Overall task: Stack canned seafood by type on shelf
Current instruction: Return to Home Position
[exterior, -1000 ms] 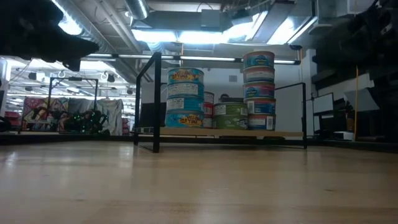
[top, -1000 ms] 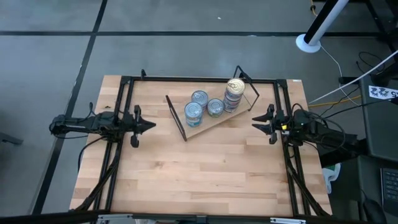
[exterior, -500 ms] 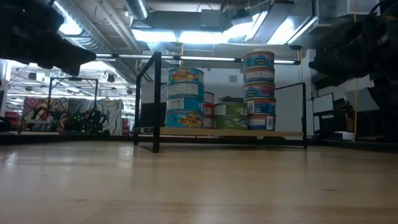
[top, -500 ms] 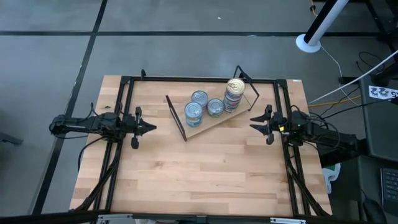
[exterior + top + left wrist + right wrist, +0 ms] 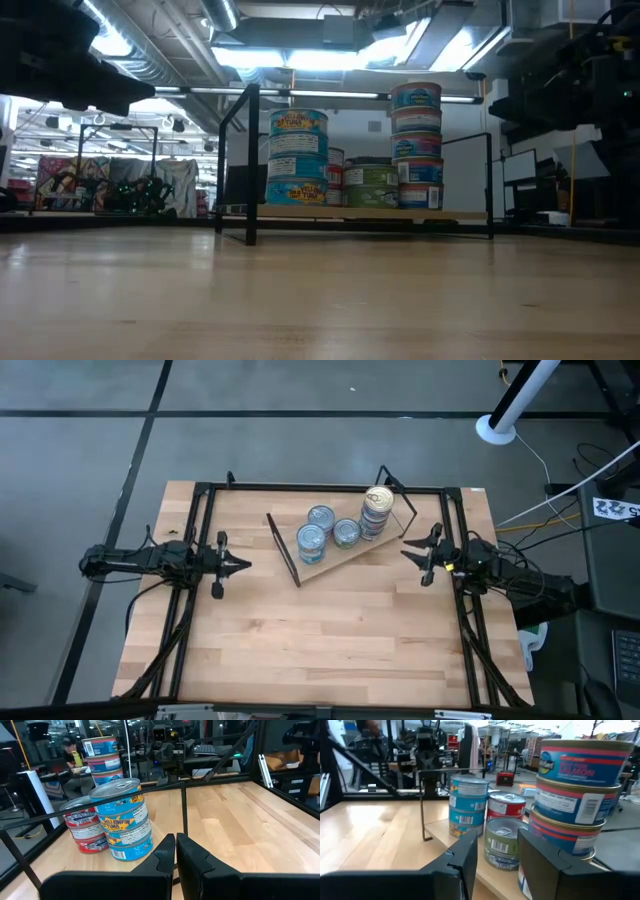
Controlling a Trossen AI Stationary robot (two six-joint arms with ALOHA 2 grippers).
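Tins (image 5: 346,532) all stand on the light wooden plank shelf (image 5: 335,564) with black wire legs, toward 12 o'clock on the wooden surface (image 5: 320,640): a tall blue-and-pink stack (image 5: 377,510) at its 3 o'clock end, a blue yellowfin stack (image 5: 313,542) at 9 o'clock, red-labelled tins (image 5: 506,805) and green-labelled tins (image 5: 502,846) between. The right hand (image 5: 414,554), fingers well apart and empty, has crept slightly toward 12 o'clock beside the shelf; the left hand (image 5: 243,565), fingers pressed together, empty, waits at 9 o'clock. Sorting looks finished; only the retreat remains
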